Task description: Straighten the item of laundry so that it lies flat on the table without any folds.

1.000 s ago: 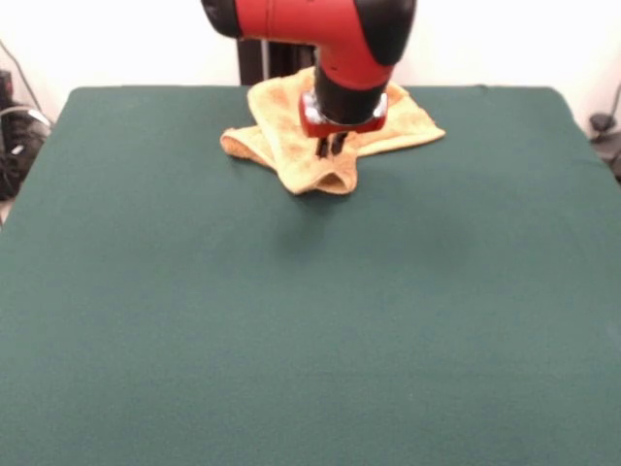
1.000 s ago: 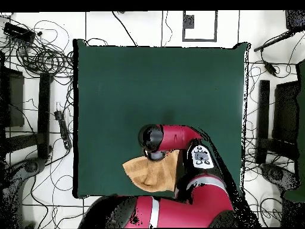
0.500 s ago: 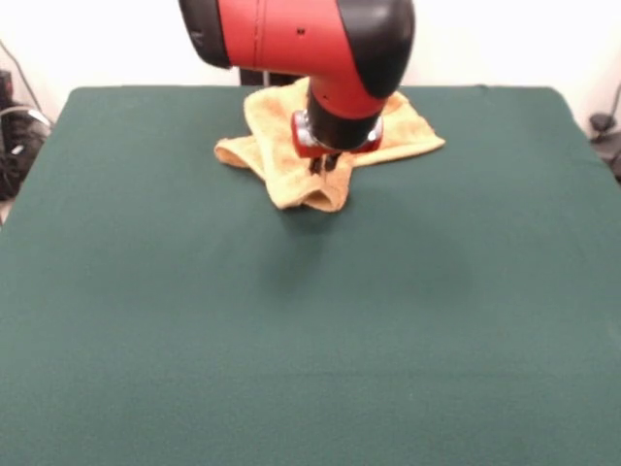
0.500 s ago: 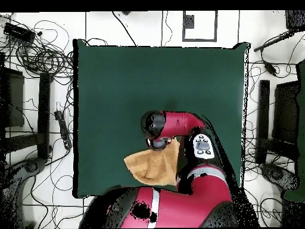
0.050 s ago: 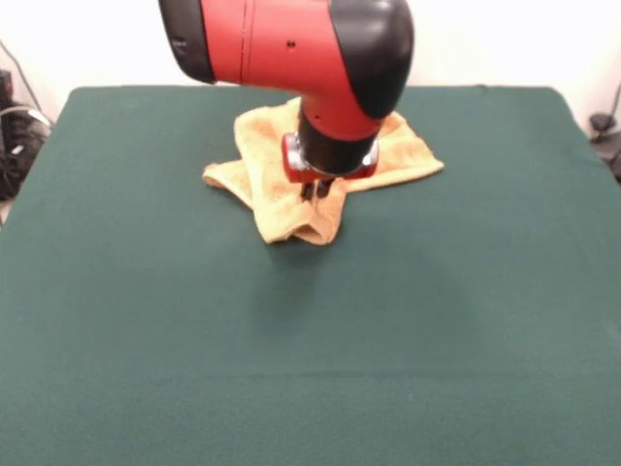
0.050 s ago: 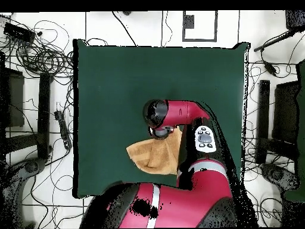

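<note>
Your gripper (image 5: 314,188) is pinched on the rumpled yellow towel (image 5: 277,184) near the green table's (image 5: 310,340) robot-side edge; the bunched bulk trails behind, open tabletop lies ahead

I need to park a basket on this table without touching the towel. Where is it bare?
The table is bare across the whole stretch from the towel to the camera-side edge in the front view, and along both side edges. It is crowded only at the far middle, where the towel lies bunched under the gripper and arm.
</note>
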You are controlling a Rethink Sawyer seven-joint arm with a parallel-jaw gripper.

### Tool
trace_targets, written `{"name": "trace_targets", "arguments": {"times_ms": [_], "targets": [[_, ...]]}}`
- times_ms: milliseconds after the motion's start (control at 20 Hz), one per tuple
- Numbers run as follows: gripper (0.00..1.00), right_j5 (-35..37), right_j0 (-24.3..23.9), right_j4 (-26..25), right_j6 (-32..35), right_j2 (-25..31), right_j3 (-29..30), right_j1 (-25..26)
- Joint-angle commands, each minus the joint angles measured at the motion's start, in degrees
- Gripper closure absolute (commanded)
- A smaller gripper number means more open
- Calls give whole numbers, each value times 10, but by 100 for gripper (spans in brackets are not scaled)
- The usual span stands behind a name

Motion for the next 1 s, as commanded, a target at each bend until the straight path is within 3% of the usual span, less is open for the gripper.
{"name": "trace_targets", "arguments": {"times_ms": [50,1000], "targets": [[100,-36,8,33,61,66,-104,15],[100,-19,14,40,63,65,-132,21]]}}
